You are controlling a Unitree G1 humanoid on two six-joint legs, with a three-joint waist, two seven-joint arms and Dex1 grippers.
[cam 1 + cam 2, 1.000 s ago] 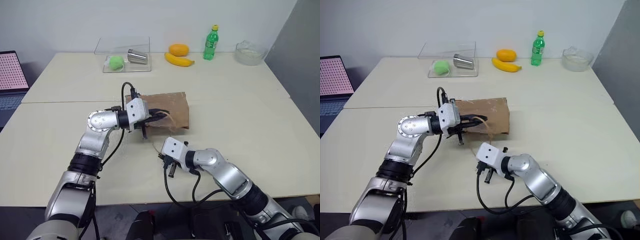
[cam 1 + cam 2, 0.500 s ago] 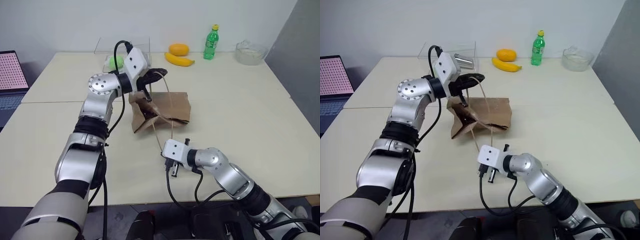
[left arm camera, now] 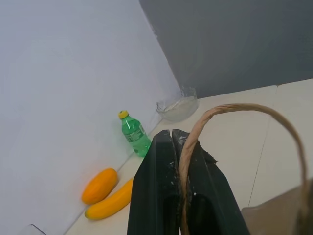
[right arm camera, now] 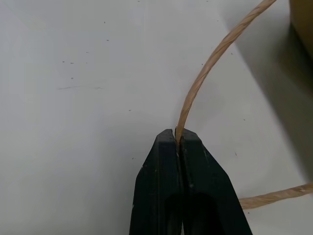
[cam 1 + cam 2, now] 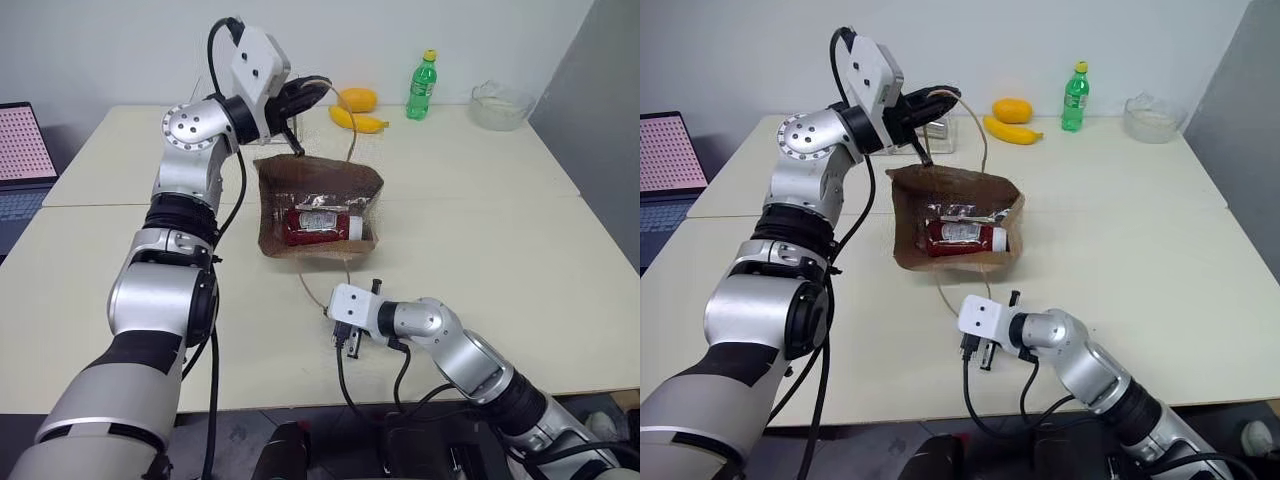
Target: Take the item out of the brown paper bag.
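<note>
While the right end effector (image 5: 345, 343) sits low at the bottom centre of the frame, it is pinched tight on one tan loop handle (image 4: 210, 62) just above the counter (image 5: 520, 250). Beyond it, mid-frame, the brown paper bag (image 5: 318, 208) hangs with its mouth gaping toward us, the red item (image 5: 322, 225) lying inside. Higher, upper left of centre, the left end effector (image 5: 318, 92) is clamped on the other handle (image 3: 230, 110). Farther back stand a banana (image 5: 358, 121) and green bottle (image 5: 423, 86).
</note>
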